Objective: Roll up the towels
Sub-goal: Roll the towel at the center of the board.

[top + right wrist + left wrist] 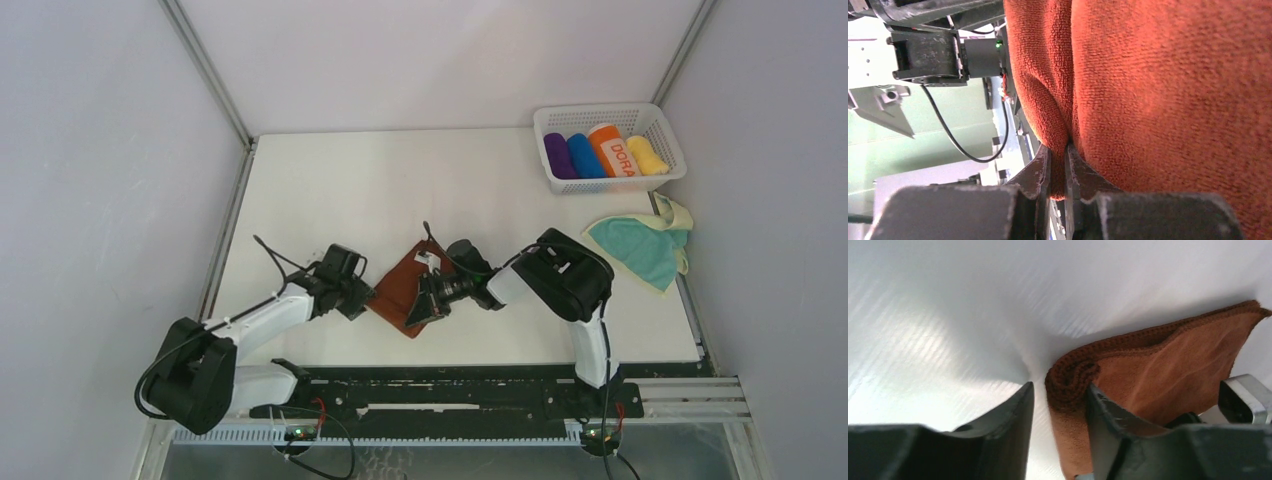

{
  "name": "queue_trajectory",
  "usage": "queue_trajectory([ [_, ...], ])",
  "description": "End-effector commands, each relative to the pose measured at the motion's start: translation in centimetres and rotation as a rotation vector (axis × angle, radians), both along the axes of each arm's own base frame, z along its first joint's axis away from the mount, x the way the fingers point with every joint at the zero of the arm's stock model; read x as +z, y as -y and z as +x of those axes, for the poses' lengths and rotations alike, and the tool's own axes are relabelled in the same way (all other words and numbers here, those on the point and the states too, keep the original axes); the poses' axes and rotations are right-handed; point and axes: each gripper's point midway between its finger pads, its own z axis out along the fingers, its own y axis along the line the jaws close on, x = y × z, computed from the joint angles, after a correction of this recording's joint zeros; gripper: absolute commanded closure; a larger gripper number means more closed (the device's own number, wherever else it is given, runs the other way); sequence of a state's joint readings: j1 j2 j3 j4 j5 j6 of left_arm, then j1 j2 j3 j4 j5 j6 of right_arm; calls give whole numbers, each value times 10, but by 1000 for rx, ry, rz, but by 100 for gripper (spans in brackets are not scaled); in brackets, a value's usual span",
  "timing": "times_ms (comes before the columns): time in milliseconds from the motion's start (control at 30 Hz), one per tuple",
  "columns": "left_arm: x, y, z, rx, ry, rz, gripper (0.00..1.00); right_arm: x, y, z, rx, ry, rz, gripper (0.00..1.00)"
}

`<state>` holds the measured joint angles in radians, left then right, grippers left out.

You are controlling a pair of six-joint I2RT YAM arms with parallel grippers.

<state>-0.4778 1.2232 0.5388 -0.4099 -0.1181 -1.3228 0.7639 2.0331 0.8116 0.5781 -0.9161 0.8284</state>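
Note:
The rust-brown towel (403, 285) lies near the table's front middle, partly folded. In the left wrist view its thick folded corner (1070, 377) sits between my left gripper's (1059, 390) parted fingers, against the right one, with a gap to the left one. My left gripper (357, 296) is at the towel's left edge. My right gripper (424, 306) is at its near right edge, shut on a pinched fold of the towel (1158, 90), which fills the right wrist view above the gripper (1058, 150). The teal towel (640, 248), cream side showing at its edges, lies crumpled at the right edge.
A white basket (610, 184) stands at the back right, holding a purple roll (557, 155), a blue roll (585, 155), an orange "DORA" roll (615, 150) and a yellow roll (647, 155). White walls enclose the table on three sides.

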Motion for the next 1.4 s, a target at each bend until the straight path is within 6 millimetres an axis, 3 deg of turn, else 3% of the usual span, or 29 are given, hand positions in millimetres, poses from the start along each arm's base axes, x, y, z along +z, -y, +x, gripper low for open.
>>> queue_trajectory([
  [0, 15, -17, -2, 12, 27, 77, 42, -10, 9, 1, -70, -123, 9, 99],
  [167, 31, -26, -7, 24, 127, 59, 20, -20, 18, 4, -124, -203, -9, 99],
  [367, 41, -21, -13, -34, 267, -22, 12, -30, 23, 7, -174, -273, -29, 100],
  [767, 35, -7, -19, -76, 420, -174, 22, -39, 28, 8, -204, -322, -59, 99],
  [967, 24, 6, -14, -108, 373, -195, 25, -40, 28, 7, -204, -327, -61, 99],
  [1367, 3, 13, -6, -108, 278, -146, 32, -34, 28, 9, -202, -285, -74, 95],
])
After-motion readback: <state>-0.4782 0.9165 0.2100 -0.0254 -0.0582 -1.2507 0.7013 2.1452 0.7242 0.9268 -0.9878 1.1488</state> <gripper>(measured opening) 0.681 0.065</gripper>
